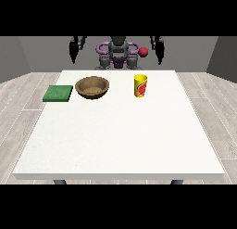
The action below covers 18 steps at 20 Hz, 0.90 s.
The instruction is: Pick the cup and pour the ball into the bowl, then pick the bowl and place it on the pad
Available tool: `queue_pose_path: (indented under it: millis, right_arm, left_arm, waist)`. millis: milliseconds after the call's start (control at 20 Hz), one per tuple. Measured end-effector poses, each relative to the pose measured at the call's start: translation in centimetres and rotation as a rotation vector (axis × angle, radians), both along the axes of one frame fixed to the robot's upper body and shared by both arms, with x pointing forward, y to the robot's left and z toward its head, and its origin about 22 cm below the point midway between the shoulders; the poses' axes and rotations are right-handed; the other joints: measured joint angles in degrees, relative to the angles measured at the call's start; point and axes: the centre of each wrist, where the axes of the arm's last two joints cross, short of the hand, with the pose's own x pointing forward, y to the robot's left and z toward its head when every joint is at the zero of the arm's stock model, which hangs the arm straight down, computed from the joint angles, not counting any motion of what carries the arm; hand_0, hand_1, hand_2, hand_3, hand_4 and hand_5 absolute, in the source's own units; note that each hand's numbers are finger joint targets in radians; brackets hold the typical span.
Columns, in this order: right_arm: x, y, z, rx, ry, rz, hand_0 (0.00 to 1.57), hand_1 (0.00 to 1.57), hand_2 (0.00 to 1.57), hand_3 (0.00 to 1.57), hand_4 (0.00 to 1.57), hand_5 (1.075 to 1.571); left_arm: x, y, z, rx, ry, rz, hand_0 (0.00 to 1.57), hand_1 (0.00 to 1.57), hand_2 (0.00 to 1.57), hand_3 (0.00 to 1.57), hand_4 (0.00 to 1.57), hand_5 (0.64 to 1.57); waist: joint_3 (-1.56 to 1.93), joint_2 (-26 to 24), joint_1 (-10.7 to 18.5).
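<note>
A: Hands?
B: Hand at the view's left [73, 50] and hand at the view's right [160, 49], both raised behind the table [120, 140], hanging down; whether fingers are spread or curled, cannot tell. Neither holds anything.
A: Items?
B: Yellow cup [140, 85], upright, below and inward of the right-side hand. Red ball [143, 52], in the air just beside that hand. Wooden bowl [92, 87], below the left-side hand. Green pad [58, 93], just beside the bowl, outward.
</note>
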Motion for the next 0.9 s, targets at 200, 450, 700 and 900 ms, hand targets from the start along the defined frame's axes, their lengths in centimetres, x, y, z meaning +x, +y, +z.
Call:
queue_pose_path:
  millis: [200, 450, 700, 900]
  right_arm:
    - [0.1, -0.4, 1.4, -0.019, -0.010, 0.002, 0.00, 0.00, 0.00, 0.00, 0.87, 1.533]
    - [-1.1, -0.1, 1.9, 0.057, 0.115, -0.015, 0.00, 0.00, 0.00, 0.00, 0.86, 1.530]
    - [-2.1, 1.2, 4.1, 0.125, 0.212, -0.027, 0.00, 0.00, 0.00, 0.00, 0.82, 1.540]
    - [-1.8, 0.6, 7.8, 0.131, 0.150, -0.042, 0.00, 0.00, 0.00, 0.00, 0.76, 1.549]
  left_arm:
    - [0.2, 0.3, 1.4, 0.010, -0.017, 0.000, 0.00, 0.00, 0.00, 0.00, 0.66, 1.566]
    - [-0.2, -1.1, 2.8, -0.105, 0.069, 0.014, 0.00, 0.00, 0.00, 0.00, 0.63, 1.564]
    - [0.0, -2.4, 6.1, -0.174, 0.139, 0.040, 0.00, 0.00, 0.00, 0.00, 0.60, 1.563]
    - [0.6, -3.7, 9.0, -0.181, 0.062, 0.025, 0.00, 0.00, 0.00, 0.00, 0.59, 1.557]
  waist:
    - [-0.42, -7.0, -0.1]
    - [-0.70, -16.7, -1.8]
    - [-0.76, -20.4, -3.0]
    - [-0.79, -15.7, -3.1]
